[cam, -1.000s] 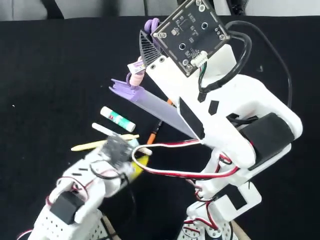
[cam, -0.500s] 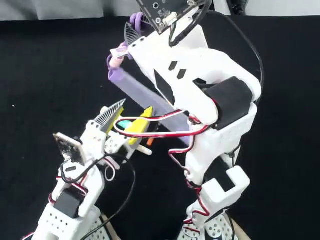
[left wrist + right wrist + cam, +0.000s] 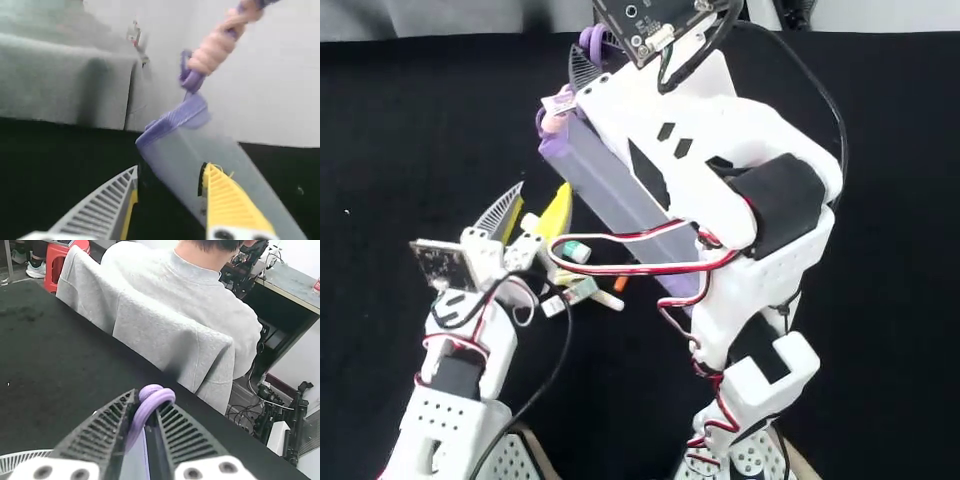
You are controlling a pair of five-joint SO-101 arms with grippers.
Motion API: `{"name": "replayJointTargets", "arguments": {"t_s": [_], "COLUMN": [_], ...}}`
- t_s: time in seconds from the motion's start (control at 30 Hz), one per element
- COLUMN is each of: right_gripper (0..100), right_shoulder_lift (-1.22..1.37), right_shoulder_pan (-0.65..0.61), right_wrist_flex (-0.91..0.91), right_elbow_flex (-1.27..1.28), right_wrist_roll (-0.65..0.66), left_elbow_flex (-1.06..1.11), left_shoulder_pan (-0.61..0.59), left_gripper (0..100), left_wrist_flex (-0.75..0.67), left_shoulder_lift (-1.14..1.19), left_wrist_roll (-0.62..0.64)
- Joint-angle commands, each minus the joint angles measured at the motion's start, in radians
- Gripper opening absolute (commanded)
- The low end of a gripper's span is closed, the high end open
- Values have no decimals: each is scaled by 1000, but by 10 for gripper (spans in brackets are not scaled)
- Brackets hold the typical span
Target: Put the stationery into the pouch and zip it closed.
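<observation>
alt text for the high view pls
The right gripper of a white robot arm is shut on the purple loop of a translucent purple plastic pouch, holding it slanted over a black table. The left gripper, with one yellow and one grey ribbed finger, is open beside the pouch, above a few small stationery pieces.

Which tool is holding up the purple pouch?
The right tool, the one with black ribbed fingers, is shut on the pouch. The left tool, with a yellow finger, is open.
</observation>
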Motion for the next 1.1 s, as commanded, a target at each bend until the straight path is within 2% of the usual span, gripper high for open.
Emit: {"name": "replayJointTargets", "arguments": {"t_s": [0.0, 0.1, 0.3, 0.4, 0.47, 0.57, 0.63, 0.7, 1.07], "right_gripper": [11, 11, 11, 11, 11, 11, 11, 11, 11], "right_shoulder_lift": [-8, -7, 1, 7, 27, 61, 82, 96, 102], "right_shoulder_pan": [11, 11, 12, 12, 12, 15, 17, 17, 11], "right_wrist_flex": [-9, 21, 60, 58, 57, 49, 38, 37, 35], "right_elbow_flex": [-22, -77, -170, -168, -177, -179, -179, -179, -179], "right_wrist_roll": [-14, -14, -12, -12, -8, -6, -6, -6, -8], "left_elbow_flex": [-48, -97, -179, -229, -302, -430, -493, -532, -510], "left_shoulder_pan": [-10, -15, -131, -148, -99, 38, 116, 163, 236], "left_gripper": [210, 209, 209, 213, 215, 249, 273, 289, 296], "left_wrist_flex": [-60, -55, -54, -14, 80, 287, 414, 493, 451], "left_shoulder_lift": [123, 210, 344, 325, 293, 242, 210, 193, 244], "left_wrist_roll": [11, 11, 18, 132, 183, 206, 272, 315, 319]}}
